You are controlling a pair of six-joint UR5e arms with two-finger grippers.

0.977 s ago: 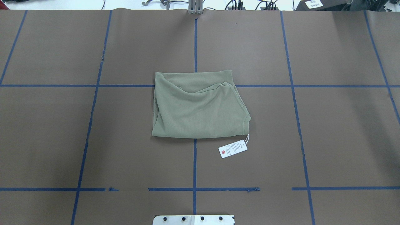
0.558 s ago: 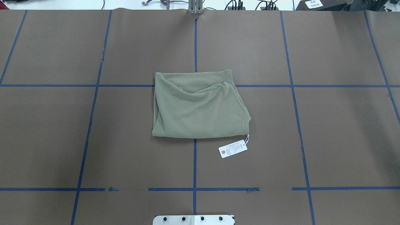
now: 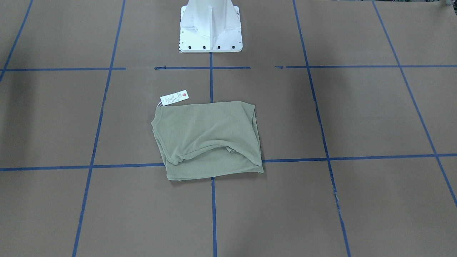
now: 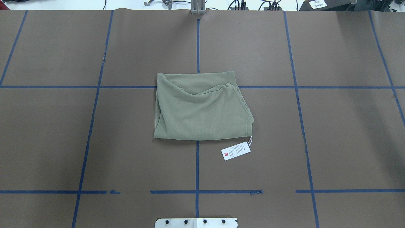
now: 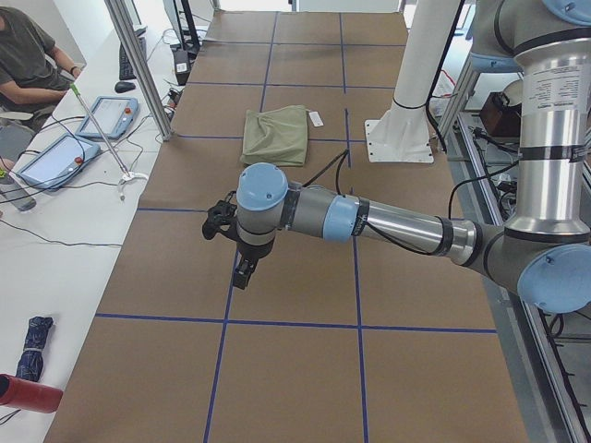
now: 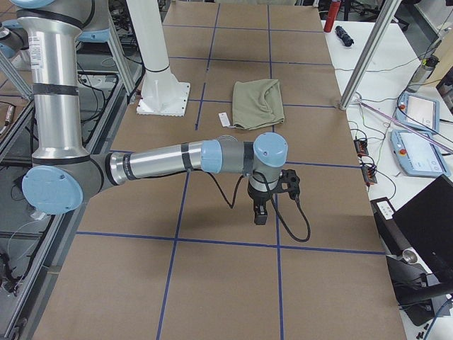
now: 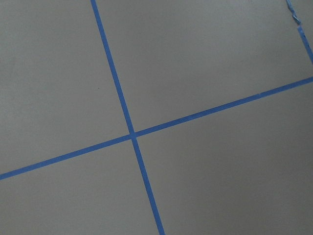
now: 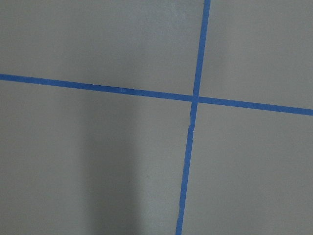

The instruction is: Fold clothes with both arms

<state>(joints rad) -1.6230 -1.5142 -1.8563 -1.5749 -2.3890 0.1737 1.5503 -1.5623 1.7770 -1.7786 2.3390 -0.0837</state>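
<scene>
Shirt (image 4: 201, 107) lies folded into a rough rectangle at mid-table (image 4: 348, 136), sitting over the crossing of the blue tape lines (image 4: 197, 164). The edge toward the robot is straight and flat. The far edge is straight too, with a bunched ridge running just inside it. The edge on the robot's left is a fairly clean fold. The edge on its right slants, and stacked layers show there. Hang tag (image 4: 235, 151) lies on the paper just off the shirt's near right corner, on its string, between the shirt and the white pedestal base (image 3: 210, 28). Bare brown paper surrounds the shirt on all sides, with nothing else near it. Left arm (image 5: 388, 221) reaches out high over the robot's left end of the table, and the left gripper (image 5: 242, 273) points down over bare paper, well apart from the shirt. Right arm (image 6: 170, 159) does the same at the other end, right gripper (image 6: 260, 211) also pointing down, well apart from the shirt. Both wrist views show only paper and a tape cross. Cannot tell how either pair of jaws stands, since they show only in the side views.
</scene>
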